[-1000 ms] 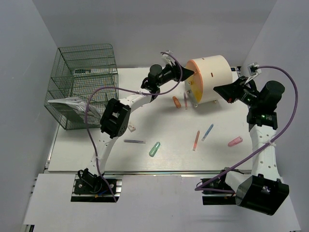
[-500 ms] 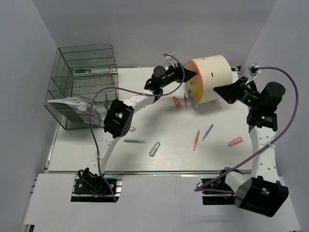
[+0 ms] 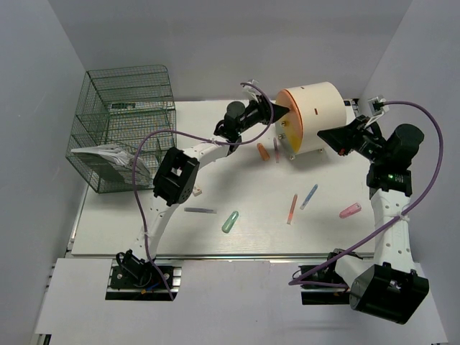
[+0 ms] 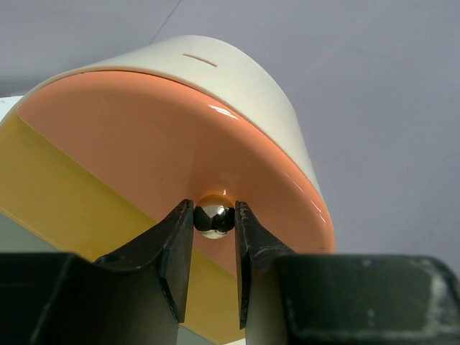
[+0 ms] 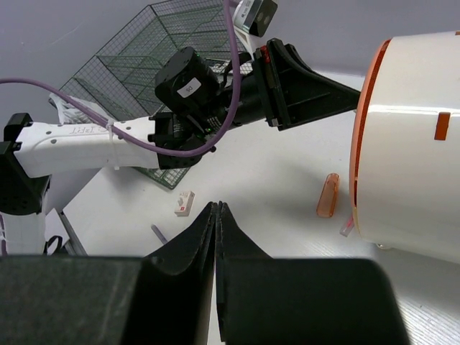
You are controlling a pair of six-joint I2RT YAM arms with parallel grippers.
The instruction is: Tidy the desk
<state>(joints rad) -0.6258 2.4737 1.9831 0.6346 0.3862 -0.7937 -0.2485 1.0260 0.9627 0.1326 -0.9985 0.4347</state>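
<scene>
The white desk (image 3: 144, 230) carries a cream cylinder (image 3: 320, 115) lying on its side at the back, orange face (image 3: 290, 121) turned left. My left gripper (image 3: 282, 110) is at that face. In the left wrist view its jaws (image 4: 213, 205) press both sides of a shiny metal knob (image 4: 213, 218) on the orange face (image 4: 144, 136), with a yellow part (image 4: 65, 194) below. My right gripper (image 3: 321, 134) hovers by the cylinder's right side, shut and empty (image 5: 218, 205).
A green wire rack (image 3: 126, 122) holding a paper packet (image 3: 100, 158) stands at the left. Scattered on the desk: orange cap (image 3: 263, 151), pink pen (image 3: 276, 149), orange pen (image 3: 292, 209), blue pen (image 3: 309, 196), pink cap (image 3: 350, 210), green cap (image 3: 230, 221), grey pen (image 3: 200, 210), small eraser (image 3: 195, 191).
My left gripper has stayed at the cylinder's orange face and its jaws have narrowed onto the knob. The right arm has barely moved.
</scene>
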